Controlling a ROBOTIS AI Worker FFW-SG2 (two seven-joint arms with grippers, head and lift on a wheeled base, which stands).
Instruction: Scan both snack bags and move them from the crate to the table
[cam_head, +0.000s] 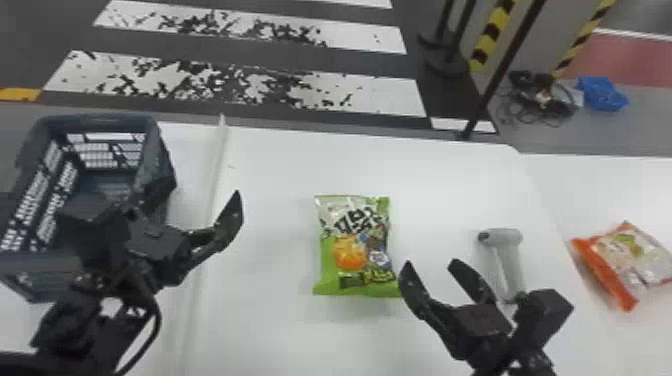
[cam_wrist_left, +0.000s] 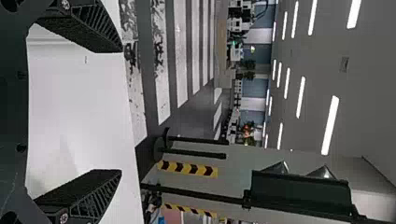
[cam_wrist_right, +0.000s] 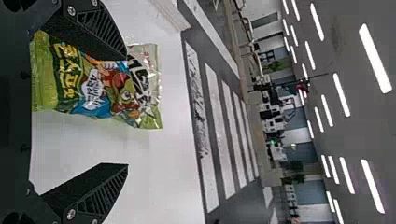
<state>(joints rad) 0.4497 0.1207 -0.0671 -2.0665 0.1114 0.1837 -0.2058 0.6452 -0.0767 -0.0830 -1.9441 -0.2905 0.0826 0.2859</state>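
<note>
The white table (cam_head: 280, 165) is running under everything, leaving open room beyond the green snack bag (cam_head: 352, 247) and to its left. The crate (cam_head: 95, 120) is standing at the left. The left gripper (cam_head: 205, 187) is spreading its fingers beside it; the right gripper (cam_head: 431, 263) is gaping near the green bag's near right corner. That bag is lying with its long axis running near to far. The orange snack bag (cam_head: 622, 262) is lying far right, its orange edge slanting. The scanner (cam_head: 505, 237) is pointing its nose left, handle nearward.

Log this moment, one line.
green snack bag, handheld scanner: on table; orange snack bag: farther right; left end effector: open; right end effector: open
</note>
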